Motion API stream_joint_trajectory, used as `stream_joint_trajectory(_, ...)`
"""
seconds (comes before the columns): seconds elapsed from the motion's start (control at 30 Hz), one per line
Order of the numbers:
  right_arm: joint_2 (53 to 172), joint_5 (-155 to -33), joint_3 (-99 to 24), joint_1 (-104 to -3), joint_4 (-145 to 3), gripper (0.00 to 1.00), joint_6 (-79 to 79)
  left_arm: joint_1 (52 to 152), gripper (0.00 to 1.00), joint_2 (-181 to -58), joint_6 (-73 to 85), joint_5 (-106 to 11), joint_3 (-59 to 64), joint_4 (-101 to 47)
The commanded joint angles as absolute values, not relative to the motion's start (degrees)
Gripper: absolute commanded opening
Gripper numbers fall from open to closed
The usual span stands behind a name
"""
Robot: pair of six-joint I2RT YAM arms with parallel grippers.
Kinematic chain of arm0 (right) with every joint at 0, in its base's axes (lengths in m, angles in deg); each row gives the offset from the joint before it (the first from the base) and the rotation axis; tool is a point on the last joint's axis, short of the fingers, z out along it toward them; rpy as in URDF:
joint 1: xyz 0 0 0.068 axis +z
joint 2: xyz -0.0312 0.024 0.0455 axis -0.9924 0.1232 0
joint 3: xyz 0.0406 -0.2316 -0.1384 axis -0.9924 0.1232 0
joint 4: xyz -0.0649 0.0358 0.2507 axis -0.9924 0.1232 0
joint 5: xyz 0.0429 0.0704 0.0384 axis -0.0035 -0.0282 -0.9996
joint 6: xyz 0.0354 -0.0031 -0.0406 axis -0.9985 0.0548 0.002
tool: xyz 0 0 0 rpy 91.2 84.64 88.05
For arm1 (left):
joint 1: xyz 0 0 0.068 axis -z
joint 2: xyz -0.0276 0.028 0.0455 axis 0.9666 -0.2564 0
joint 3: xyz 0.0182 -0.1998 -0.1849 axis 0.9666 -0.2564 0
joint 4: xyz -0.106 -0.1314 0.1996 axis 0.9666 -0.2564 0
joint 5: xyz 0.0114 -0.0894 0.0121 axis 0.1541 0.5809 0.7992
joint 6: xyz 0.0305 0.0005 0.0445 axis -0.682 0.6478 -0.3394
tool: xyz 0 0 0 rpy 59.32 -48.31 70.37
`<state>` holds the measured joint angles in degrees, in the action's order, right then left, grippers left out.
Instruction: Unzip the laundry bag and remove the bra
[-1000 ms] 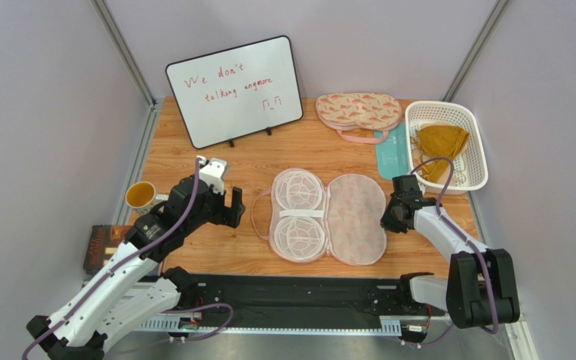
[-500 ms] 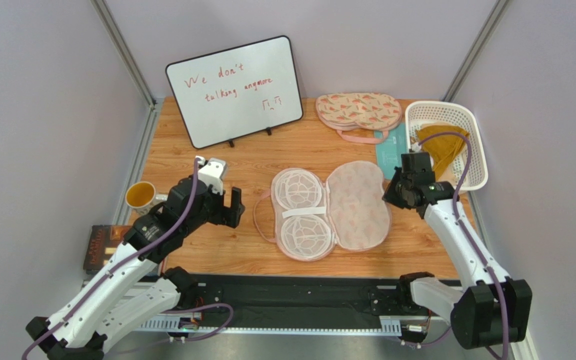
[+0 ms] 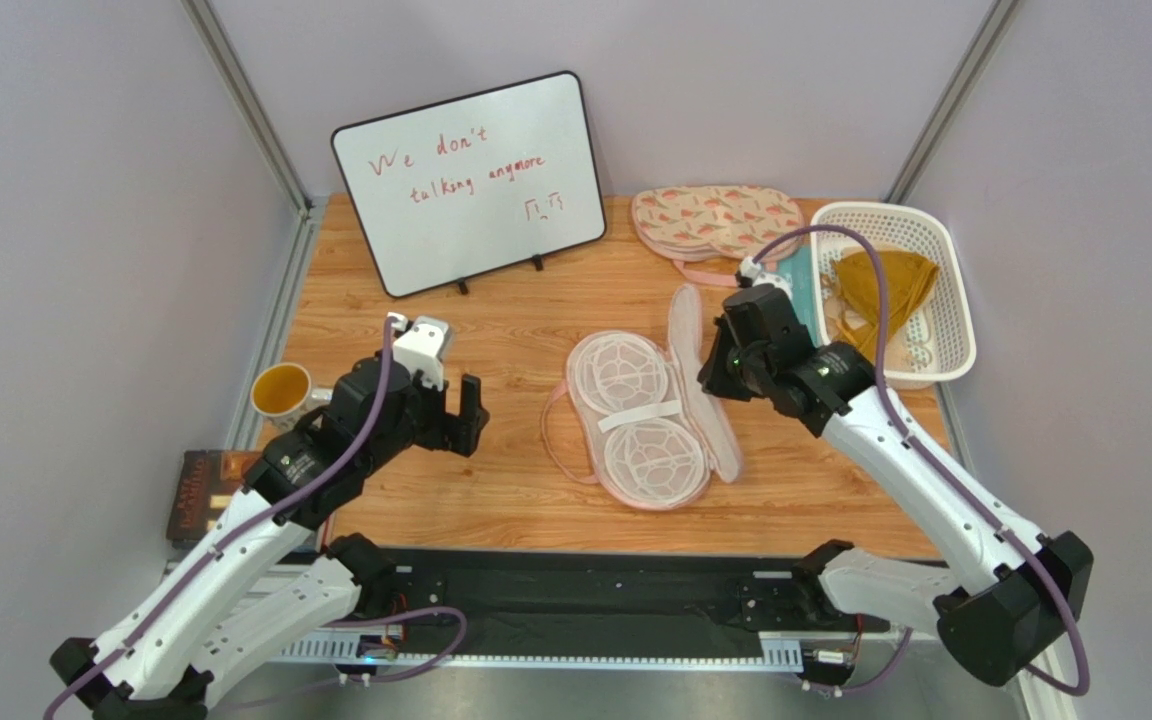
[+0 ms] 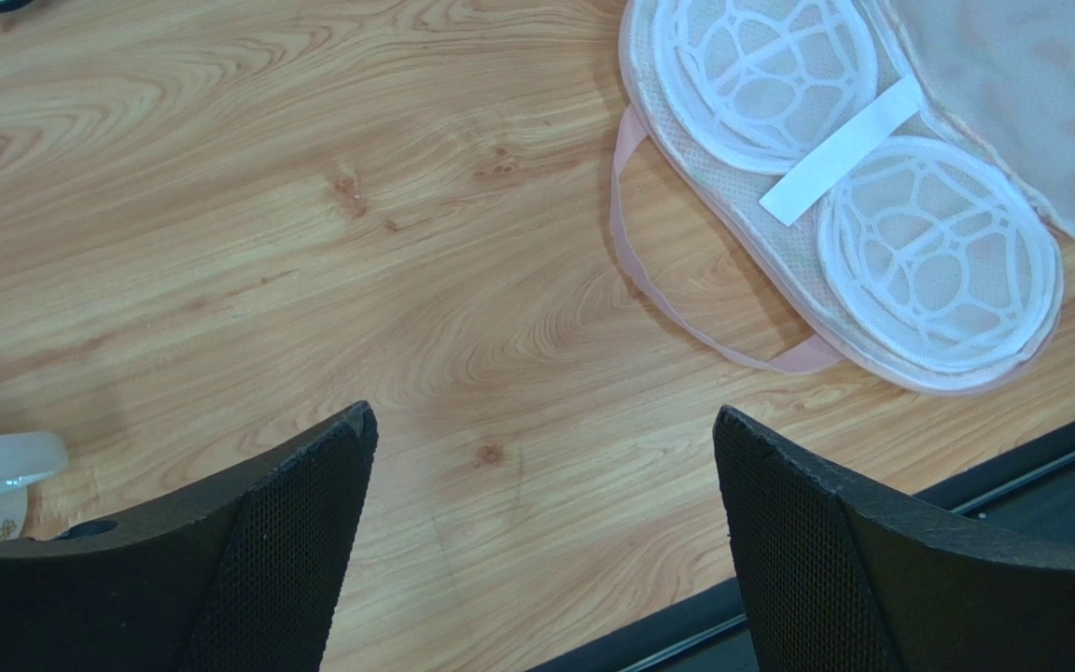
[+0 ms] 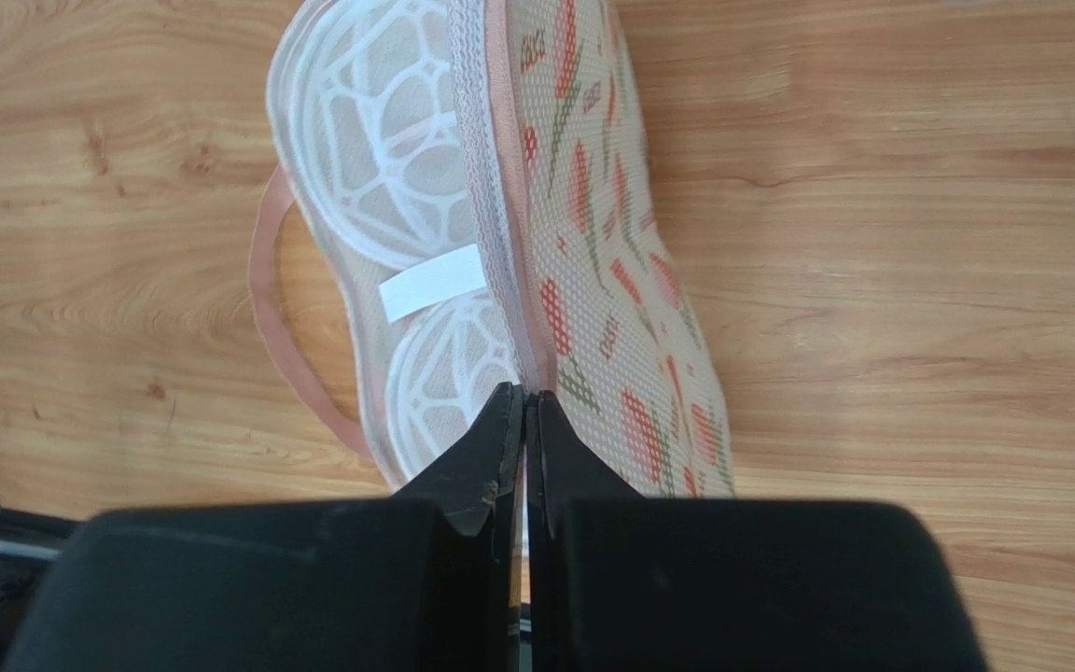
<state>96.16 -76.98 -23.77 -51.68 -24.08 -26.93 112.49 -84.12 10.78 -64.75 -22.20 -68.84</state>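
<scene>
The laundry bag lies open mid-table, its white mesh cups facing up and its pink loop strap to the left. Its printed lid stands up on edge. My right gripper is shut on the lid's pink-trimmed rim, as the right wrist view shows, with the printed lid right of the fingers. My left gripper is open and empty above bare wood left of the bag; its jaws stand wide apart. The mustard-brown bra lies in the white basket.
A second, closed printed pouch lies at the back. A whiteboard stands at the back left. A cup and a brown box sit at the left edge. A teal item lies beside the basket.
My right gripper has lifted the bag's lid from flat on the table to upright, moving up and leftward. The bag has shifted a little to the right and turned. The left arm has not moved.
</scene>
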Motion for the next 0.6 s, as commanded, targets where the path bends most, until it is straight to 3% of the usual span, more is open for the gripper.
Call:
stream_joint_trajectory(0.0, 99.21, -72.01, -27.82, -46.72, -24.85, 0.0, -30.37, 112.23, 0.95, -83.48, 10.9, -65.46, -22.0, -68.51)
stream_joint_trajectory(0.57, 118.98, -69.54, -35.56, -31.51, -29.78, 0.0, -32.83, 112.23, 0.95, -83.31, 10.9, -65.46, -22.09, -68.6)
